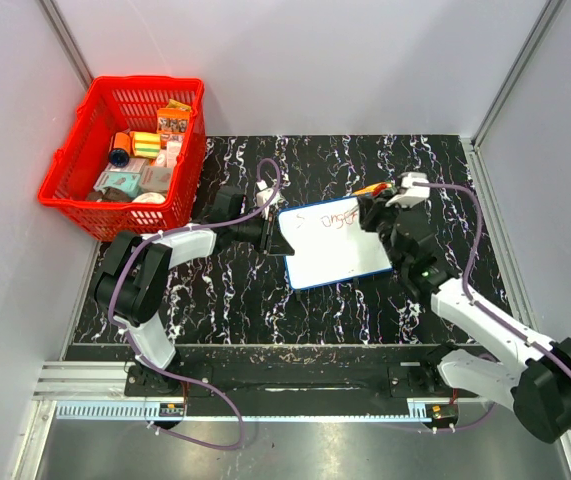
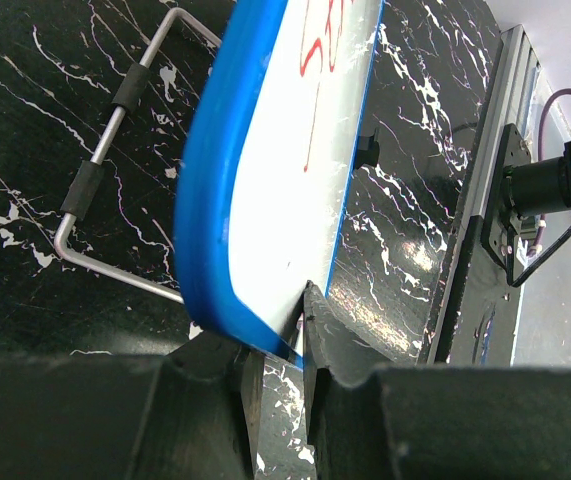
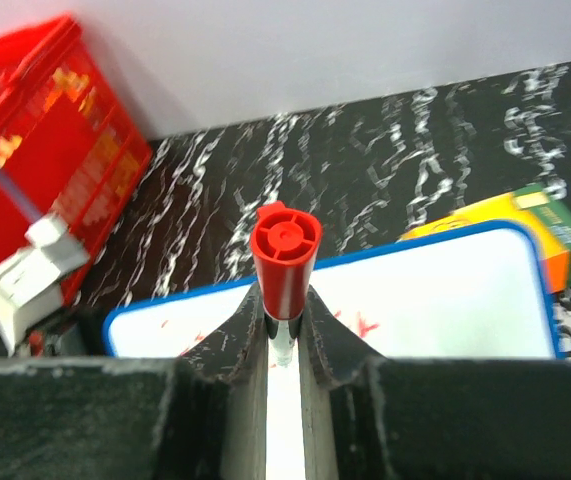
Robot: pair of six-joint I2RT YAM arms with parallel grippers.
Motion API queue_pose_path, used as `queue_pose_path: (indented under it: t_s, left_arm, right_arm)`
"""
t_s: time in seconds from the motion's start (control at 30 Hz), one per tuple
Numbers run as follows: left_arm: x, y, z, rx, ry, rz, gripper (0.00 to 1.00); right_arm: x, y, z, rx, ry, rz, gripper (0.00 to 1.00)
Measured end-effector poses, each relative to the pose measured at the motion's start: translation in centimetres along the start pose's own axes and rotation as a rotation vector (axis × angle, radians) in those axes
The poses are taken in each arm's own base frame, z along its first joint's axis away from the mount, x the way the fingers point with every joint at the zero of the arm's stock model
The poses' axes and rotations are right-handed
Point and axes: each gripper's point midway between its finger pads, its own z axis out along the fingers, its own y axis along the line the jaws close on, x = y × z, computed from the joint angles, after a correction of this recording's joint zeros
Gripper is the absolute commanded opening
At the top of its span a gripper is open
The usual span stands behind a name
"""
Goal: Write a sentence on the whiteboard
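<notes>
The whiteboard (image 1: 333, 250), white with a thin blue frame, lies tilted in the middle of the black marbled table. My left gripper (image 1: 269, 236) is shut on its left edge; in the left wrist view the jaws (image 2: 285, 340) pinch the blue frame (image 2: 210, 230). My right gripper (image 1: 377, 216) hovers over the board's upper right part, shut on a red marker (image 3: 285, 250) that points down at the whiteboard (image 3: 445, 300). The sentence (image 1: 337, 218) is a short line of red scrawl near the top edge, partly hidden by the right gripper; red strokes (image 3: 363, 325) show beside the marker.
A red basket (image 1: 75, 150) full of small packages stands at the back left. A small orange, yellow and green box (image 3: 530, 215) lies just behind the board's far right corner. A bent metal wire (image 2: 115, 140) with black sleeves lies on the table under the board's left side.
</notes>
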Motion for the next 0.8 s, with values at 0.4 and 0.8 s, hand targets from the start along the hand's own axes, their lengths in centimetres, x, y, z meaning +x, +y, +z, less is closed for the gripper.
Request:
queue_pose_path:
  t_s: [0.4,0.8]
  left_arm:
    - [0.0,0.0,0.0,0.000,0.000,0.000,0.00]
    - [0.0,0.0,0.0,0.000,0.000,0.002,0.00]
  right_arm:
    - [8.4,5.4,-2.5,-0.170,0.138,-0.156,0.00]
    - [9.3,9.5,-4.2,-0.353,0.076,-0.173,0.00]
